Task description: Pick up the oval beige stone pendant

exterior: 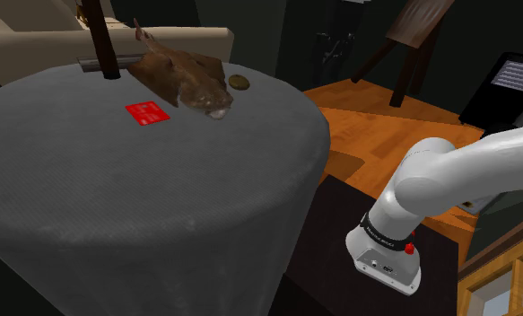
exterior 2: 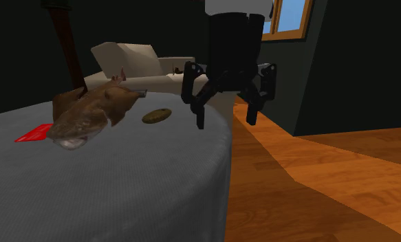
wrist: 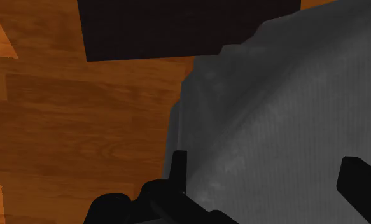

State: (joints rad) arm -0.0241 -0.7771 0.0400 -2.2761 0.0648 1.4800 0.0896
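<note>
No legible text, labels or numbers anywhere.

My hand (exterior 2: 226, 121) hangs with its fingers apart over the desk's (exterior 2: 123, 185) edge, part above grey cloth and part above the wooden floor (exterior 2: 316, 185). From there to the oval pendant (exterior 2: 156, 116) the cloth lies bare, so that way is free. On the pendant's far side a bulky brown fish (exterior 2: 89, 113) crowds close beside it, and a dark post (exterior 2: 64, 41) rises behind the fish. The red card (exterior 2: 32, 134) lies flat beyond both.
</note>
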